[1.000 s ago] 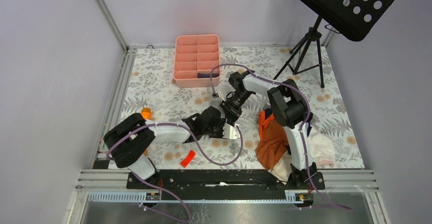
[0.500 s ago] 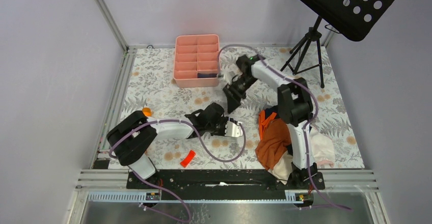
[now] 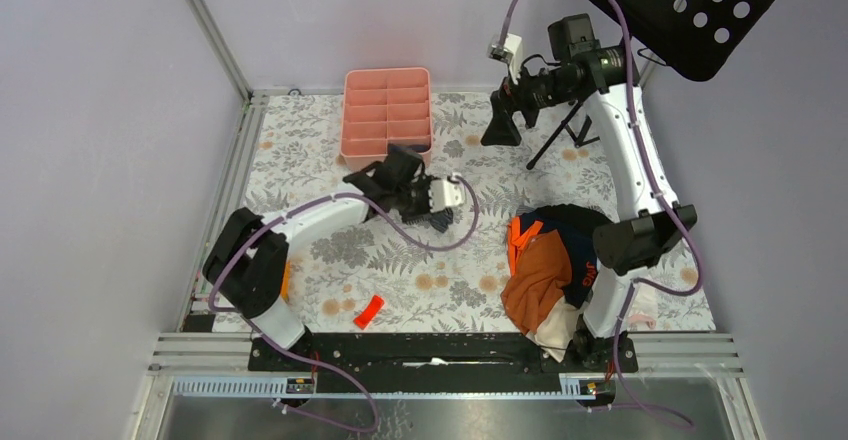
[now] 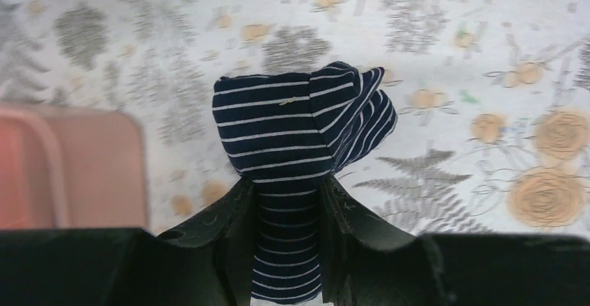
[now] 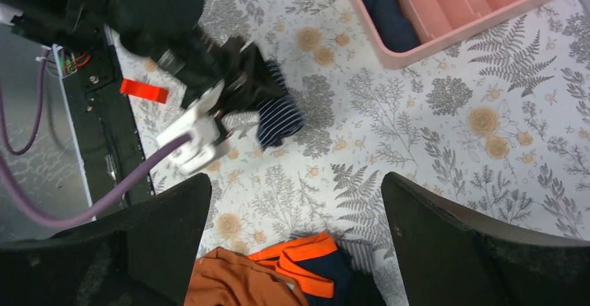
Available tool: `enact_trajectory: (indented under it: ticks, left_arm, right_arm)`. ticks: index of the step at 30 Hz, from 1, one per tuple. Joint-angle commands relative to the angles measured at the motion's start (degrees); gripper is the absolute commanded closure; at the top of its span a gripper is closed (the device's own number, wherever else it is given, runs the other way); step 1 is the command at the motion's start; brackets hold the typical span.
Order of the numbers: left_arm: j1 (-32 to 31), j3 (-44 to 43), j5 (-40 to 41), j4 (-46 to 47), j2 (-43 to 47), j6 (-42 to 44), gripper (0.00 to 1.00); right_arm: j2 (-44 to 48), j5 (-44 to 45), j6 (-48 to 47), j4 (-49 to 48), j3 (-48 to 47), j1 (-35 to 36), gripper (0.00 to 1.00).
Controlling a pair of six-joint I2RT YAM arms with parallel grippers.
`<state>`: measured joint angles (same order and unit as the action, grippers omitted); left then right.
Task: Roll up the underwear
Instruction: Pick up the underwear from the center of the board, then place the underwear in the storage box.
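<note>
Pinching striped underwear [image 4: 292, 139], left end effector [image 4: 286, 189]; overhead stripes apparently unreadable.

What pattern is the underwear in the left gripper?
Underwear: navy, thin white stripes; best in left wrist view.

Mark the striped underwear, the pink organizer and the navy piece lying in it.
striped underwear [image 4: 292, 135], left wrist view, middle of the bundle
pink organizer [image 3: 360, 161], top view, near wall
navy piece [image 5: 386, 14], right wrist view, its middle

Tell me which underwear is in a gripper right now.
The striped navy underwear, rolled and pinched in the left gripper. The plain navy one lies in the pink tray.
</note>
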<state>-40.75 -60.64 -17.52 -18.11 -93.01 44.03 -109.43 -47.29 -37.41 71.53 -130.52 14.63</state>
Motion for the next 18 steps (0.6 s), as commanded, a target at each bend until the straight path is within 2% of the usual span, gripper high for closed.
enact_trajectory:
  ticks: [1,7,14,18]
  left_arm:
    - [4.9,-9.2,-2.9,-4.9,0.5,4.4,1.0]
    - [13.0,-22.2,-2.7,-5.7,-5.8,10.3,1.0]
    - [21.2,-38.8,-1.7,-4.7,-18.7,15.4,1.0]
    - [25.4,-41.7,-1.5,-2.2,-22.5,18.9,1.0]
  right_arm:
    - [5.0,2.0,2.1,1.6,4.3,0.7,0.0]
    - [8.7,5.0,0.3,2.1,10.8,0.8,0.0]
    - [11.0,6.4,-0.8,2.1,15.6,0.7,0.0]
    - [11.6,7.4,-1.0,2.3,17.0,0.7,0.0]
